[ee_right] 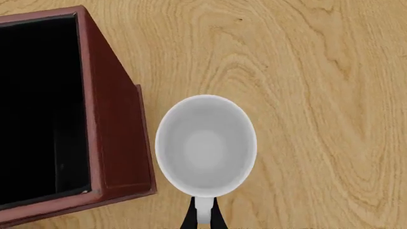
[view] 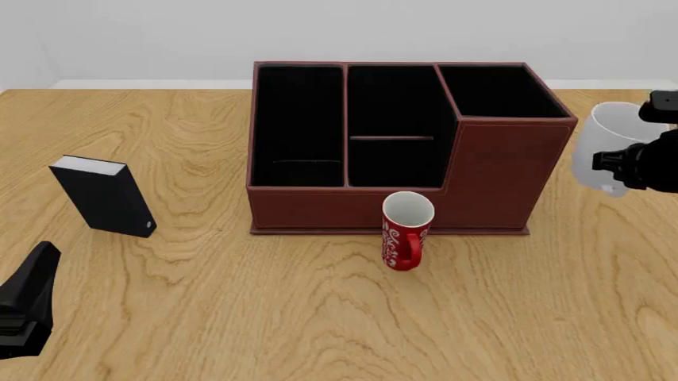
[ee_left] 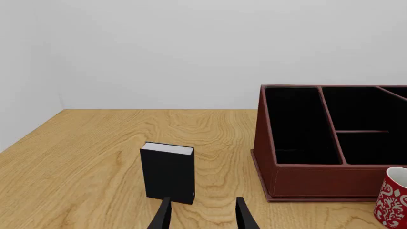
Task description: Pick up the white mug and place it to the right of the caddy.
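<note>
The white mug (view: pixel 606 147) hangs upright just right of the caddy (view: pixel 317 202), beside its taller section. My right gripper (view: pixel 625 163) is shut on the mug's right side. Looking straight down in the right wrist view, the white mug (ee_right: pixel 205 145) shows its empty inside, with the caddy (ee_right: pixel 117 129) wall close beside it but apart. There the right gripper (ee_right: pixel 202 217) pinches the mug's handle. I cannot tell if the mug's base touches the wood. My left gripper (view: pixel 40 266) stays low at the near left, and in the left wrist view its fingers (ee_left: pixel 164 215) stand open on nothing.
A red mug with white lettering (view: pixel 406 230) stands upright just in front of the caddy's front wall. A small black box with a white top (view: pixel 101 196) stands at the left, just ahead of the left gripper (ee_left: pixel 203 217). Bare wooden table (view: pixel 265 317) lies in front.
</note>
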Controlling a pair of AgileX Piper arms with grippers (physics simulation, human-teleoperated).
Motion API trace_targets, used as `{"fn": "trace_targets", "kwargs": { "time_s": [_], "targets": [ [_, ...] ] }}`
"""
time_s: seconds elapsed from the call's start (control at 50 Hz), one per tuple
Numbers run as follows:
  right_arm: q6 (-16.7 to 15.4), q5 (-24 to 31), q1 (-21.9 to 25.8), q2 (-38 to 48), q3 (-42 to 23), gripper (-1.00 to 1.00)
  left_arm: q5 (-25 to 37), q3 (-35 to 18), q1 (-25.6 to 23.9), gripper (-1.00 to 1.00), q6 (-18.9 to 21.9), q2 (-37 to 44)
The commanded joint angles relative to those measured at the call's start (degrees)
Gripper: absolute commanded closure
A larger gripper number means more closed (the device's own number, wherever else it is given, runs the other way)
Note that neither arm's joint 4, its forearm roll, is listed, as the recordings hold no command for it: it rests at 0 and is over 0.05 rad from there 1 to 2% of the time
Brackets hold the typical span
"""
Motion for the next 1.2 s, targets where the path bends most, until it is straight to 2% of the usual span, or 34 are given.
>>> {"fn": "trace_targets", "kwargs": {
  "time_s": [0.02, 0.32, 1.2],
  "targets": [
    [0.17, -1.07, 0.53, 0.30, 1.23, 1.00, 0.00, 0.00, 0.00, -1.00, 0.00, 0.00],
    [0.69, -2.56, 2.77, 0.91, 3.32, 1.00, 0.00, 0.00, 0.00, -1.00, 0.00, 0.00],
    [2.58, -8.97, 2.76, 7.95, 6.77, 1.00, 0.00, 0.00, 0.00, -1.00, 0.00, 0.00]
  ]
}}
